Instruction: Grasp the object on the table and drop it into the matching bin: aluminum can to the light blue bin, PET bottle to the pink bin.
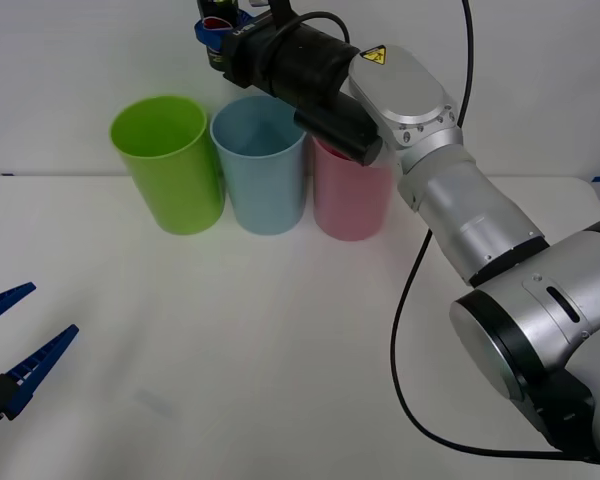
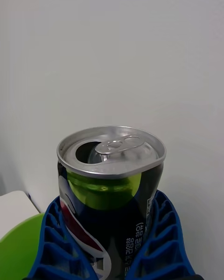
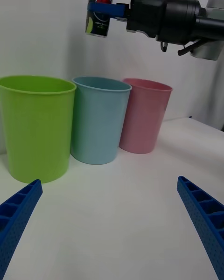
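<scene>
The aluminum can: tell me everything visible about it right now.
The aluminum can is small, with a shiny silver top, an opened mouth and a pull tab, and a dark side printed yellow-green, red and white. It is held upright in the air between the right gripper's blue ribbed jaws, above the light blue bin, near its side toward the green bin.

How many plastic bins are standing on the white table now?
3, in one row at the table's far edge: the lime green plastic bin on the robot's left, the light blue plastic bin in the middle, and the pink plastic bin on the right, partly hidden behind the right arm.
</scene>
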Motion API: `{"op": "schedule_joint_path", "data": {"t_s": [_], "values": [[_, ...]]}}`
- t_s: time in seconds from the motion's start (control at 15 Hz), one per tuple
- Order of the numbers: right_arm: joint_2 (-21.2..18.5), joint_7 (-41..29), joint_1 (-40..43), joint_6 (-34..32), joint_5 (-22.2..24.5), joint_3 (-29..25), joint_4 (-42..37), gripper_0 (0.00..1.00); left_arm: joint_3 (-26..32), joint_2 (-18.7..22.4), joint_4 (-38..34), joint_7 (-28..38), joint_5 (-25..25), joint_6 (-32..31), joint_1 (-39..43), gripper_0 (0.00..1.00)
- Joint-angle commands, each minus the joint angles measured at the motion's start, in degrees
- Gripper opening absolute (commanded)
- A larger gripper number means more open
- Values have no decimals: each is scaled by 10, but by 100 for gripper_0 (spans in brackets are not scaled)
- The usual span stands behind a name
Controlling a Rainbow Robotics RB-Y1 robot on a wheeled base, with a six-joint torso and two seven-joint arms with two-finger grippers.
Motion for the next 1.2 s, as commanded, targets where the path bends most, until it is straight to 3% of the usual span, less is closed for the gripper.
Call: {"op": "schedule_joint_path", "data": {"t_s": [0.07, 0.27, 0.33, 0.4, 0.87, 1.2], "values": [[-8, 0, 0, -7, 10, 1, 0, 0, 0, 0, 0, 0, 0, 0, 0, 100], [-11, -2, 1, -14, 11, 4, 0, 3, 0, 0, 0, 0, 0, 0, 0, 100], [-11, -2, 0, -14, 11, 4, 0, 27, 0, 0, 0, 0, 0, 0, 0, 100], [-12, -2, 1, -14, 11, 4, 0, 98, 0, 0, 0, 0, 0, 0, 0, 100], [-25, -3, 1, -51, 0, 4, -1, 100, 0, 0, 0, 0, 0, 0, 0, 100], [-72, -5, 24, -135, -56, 11, -25, 100, 0, 0, 0, 0, 0, 0, 0, 100]]}}
